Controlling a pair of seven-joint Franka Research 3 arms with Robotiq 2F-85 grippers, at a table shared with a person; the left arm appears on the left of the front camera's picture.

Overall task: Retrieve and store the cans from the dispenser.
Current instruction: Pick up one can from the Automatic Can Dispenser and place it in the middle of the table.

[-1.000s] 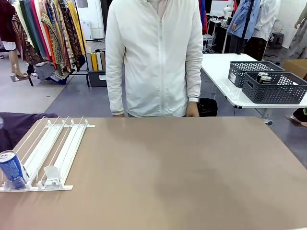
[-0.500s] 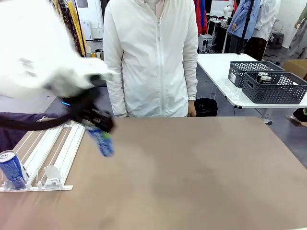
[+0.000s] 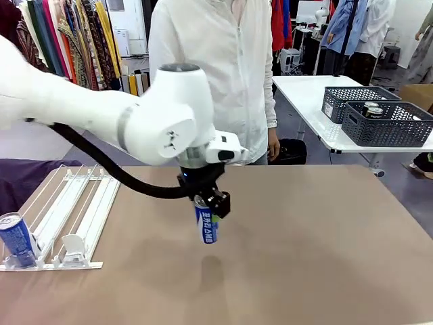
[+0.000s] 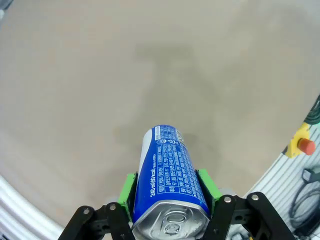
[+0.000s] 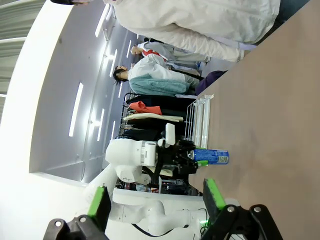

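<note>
The blue can [image 3: 208,230] is gripped upright in the closed left claw [image 3: 207,206] above the worktop [image 3: 304,237], with the dispenser [image 3: 81,210] at nine o'clock.

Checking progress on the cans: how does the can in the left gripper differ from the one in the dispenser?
The gripped can hangs clamped in the left gripper, clear of the table; the dispenser can stands free at the front lip of the dispenser. The gripped can is near mid-table; the dispenser can is at its left edge. Both are slim, blue, white-lettered and silver-topped.
</note>
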